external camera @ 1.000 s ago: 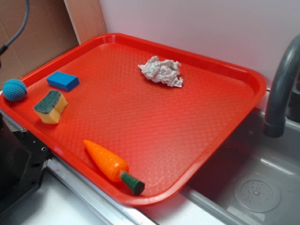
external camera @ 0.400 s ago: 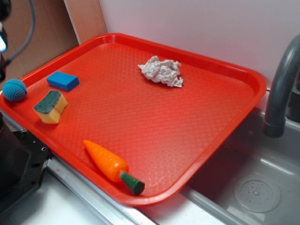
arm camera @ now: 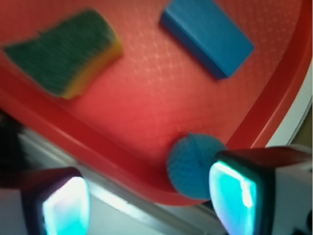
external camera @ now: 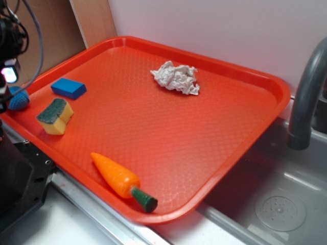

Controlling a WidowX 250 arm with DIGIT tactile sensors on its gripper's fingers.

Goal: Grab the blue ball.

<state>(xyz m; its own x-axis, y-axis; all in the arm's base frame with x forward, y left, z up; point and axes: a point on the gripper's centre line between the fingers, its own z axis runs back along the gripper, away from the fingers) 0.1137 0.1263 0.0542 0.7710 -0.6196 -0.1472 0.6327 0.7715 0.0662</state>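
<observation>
The blue ball [external camera: 18, 100] is a small fuzzy teal ball at the left corner of the red tray [external camera: 240, 71], against its rim. In the wrist view the blue ball [arm camera: 190, 166] sits in the tray corner, close to the right fingertip [arm camera: 234, 198] and well apart from the left one. My gripper [arm camera: 149, 200] is open above the tray's near edge, with nothing held. In the exterior view the gripper [external camera: 7, 76] comes in at the far left edge and partly covers the ball.
A flat blue block [external camera: 68, 88] and a yellow sponge with a green top [external camera: 54, 116] lie near the ball. A toy carrot [external camera: 120, 179] lies at the tray's front, crumpled paper [external camera: 176, 77] at the back. A sink and faucet [external camera: 306, 97] are on the right.
My arm has come down into view at the left edge and now hangs over the ball, partly hiding it. The objects on the tray have not moved.
</observation>
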